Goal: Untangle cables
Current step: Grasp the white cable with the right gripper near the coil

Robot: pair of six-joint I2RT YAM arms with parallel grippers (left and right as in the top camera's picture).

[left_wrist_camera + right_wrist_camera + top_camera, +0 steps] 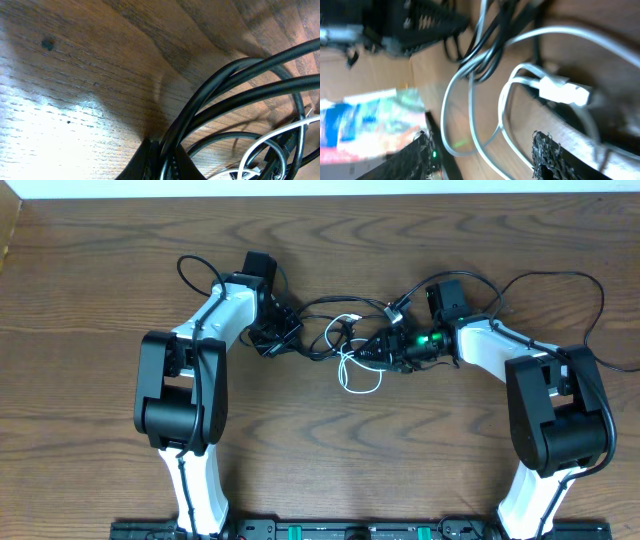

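The cables lie tangled at the middle of the table: thin black cords (322, 308) and one white cord (358, 376) looped in front. My left gripper (274, 338) is at the tangle's left end. In the left wrist view it (161, 161) is shut on a black cord (235, 95), with the white cord (272, 137) curving to the right. My right gripper (368, 354) is at the tangle's right side, open. In the right wrist view its fingers (551, 155) straddle loops of the white cord (470, 117) without touching; a white plug (565, 92) lies beyond, near black cords (490, 55).
The arms' own thicker black wires (560, 280) arc over the wooden table (100, 280) at back right and back left. The left gripper's body (415, 22) shows at the top left of the right wrist view, close to the tangle.
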